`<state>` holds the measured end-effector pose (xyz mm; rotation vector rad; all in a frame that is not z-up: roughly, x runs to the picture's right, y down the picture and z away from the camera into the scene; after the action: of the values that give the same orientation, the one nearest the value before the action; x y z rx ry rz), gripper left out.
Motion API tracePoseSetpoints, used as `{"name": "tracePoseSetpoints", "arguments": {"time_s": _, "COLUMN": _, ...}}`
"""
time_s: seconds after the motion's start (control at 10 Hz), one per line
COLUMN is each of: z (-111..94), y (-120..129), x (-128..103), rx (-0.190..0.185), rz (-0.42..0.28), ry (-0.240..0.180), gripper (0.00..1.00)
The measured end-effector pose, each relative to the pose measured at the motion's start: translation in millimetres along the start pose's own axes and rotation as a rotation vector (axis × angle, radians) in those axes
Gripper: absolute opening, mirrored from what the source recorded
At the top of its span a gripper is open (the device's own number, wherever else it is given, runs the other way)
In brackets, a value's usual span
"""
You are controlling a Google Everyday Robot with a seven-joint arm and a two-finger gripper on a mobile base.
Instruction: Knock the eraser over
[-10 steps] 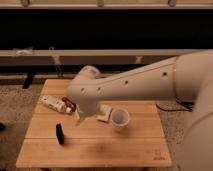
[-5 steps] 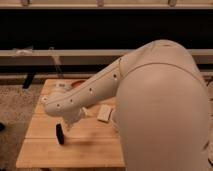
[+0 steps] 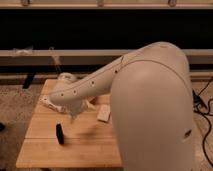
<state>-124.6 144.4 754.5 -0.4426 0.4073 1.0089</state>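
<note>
The eraser (image 3: 59,134) is a small thin black block standing on the wooden table (image 3: 45,150), near its front left. My gripper (image 3: 74,114) hangs at the end of the white arm (image 3: 95,87), above the table, just behind and to the right of the eraser and apart from it. The large white arm body (image 3: 152,110) fills the right half of the view and hides that side of the table.
A flat beige block (image 3: 103,113) lies on the table right of the gripper. A white object (image 3: 47,103) lies at the left, partly behind the arm. A dark shelf and rail (image 3: 30,55) run behind the table. Cables (image 3: 202,107) lie on the floor at right.
The arm has swung closer to the camera and now covers the table's right side and the paper cup. The gripper has shifted a little nearer the eraser, which stands where it was.
</note>
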Motion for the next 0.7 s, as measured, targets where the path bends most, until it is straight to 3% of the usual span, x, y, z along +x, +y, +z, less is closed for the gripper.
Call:
{"name": "tracePoseSetpoints", "arguments": {"time_s": 0.2, "z": 1.5, "y": 21.1, "x": 9.7, "rx": -0.022, "rz": -0.013, "ry": 0.025, "gripper": 0.80}}
{"name": "tracePoseSetpoints", "arguments": {"time_s": 0.5, "z": -5.4, "y": 65.1, "x": 36.1, "rx": -0.060, "rz": -0.056, "ry": 0.105, "gripper": 0.80}}
{"name": "tracePoseSetpoints", "arguments": {"time_s": 0.7, "z": -14.0, "y": 86.8, "x": 45.9, "rx": -0.100, "rz": -0.093, "ry": 0.126, "gripper": 0.80}}
